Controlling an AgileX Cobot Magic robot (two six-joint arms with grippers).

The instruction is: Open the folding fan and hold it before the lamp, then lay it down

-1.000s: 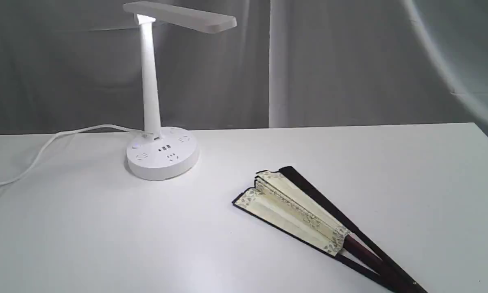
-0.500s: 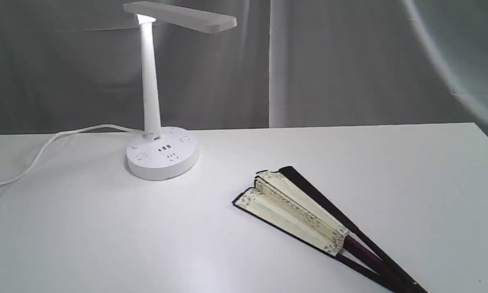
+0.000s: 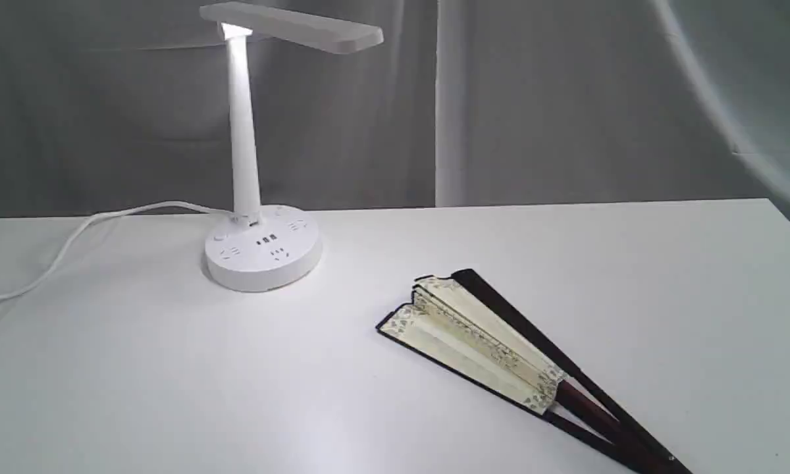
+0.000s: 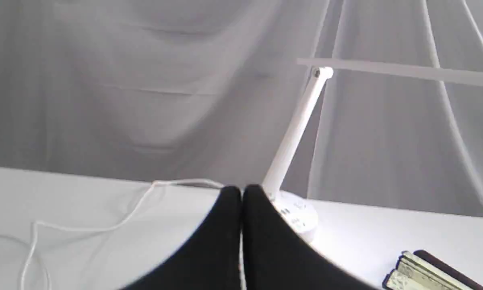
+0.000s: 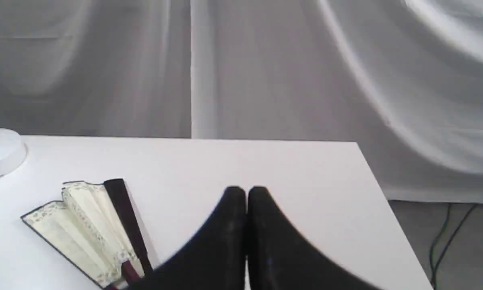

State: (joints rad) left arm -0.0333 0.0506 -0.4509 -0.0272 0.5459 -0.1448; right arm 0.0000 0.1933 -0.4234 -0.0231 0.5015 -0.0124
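one folding fan [image 3: 474, 336] lies on the tabletop [image 3: 138, 368], only slightly spread. its cream pleats are bunched between the dark guards and its pivot end points toward the near right corner. it sits to the right of the lamp [image 3: 243, 158] and nearer the camera, well apart from the round base.

the count is short: one lamp, lit, with one white cord [image 3: 72, 243] trailing off to the left, one fan, and two pincers.

the left pincer [image 4: 241, 193] is clenched on nothing, its black fingertips pressed together, and it points toward the lamp's base. the right pincer [image 5: 246, 193] is likewise clenched and empty, hanging above bare tabletop beside the fan. neither arm shows in the exterior view, so both seem held well back.

by my reading the task is at its very start, with the opening step not yet begun and no contact with the fan. the next move would call for both pincers to part their fingers and come down. one should take each outer guard near the ribs, so the guards can be drawn apart without creasing the paper leaf.
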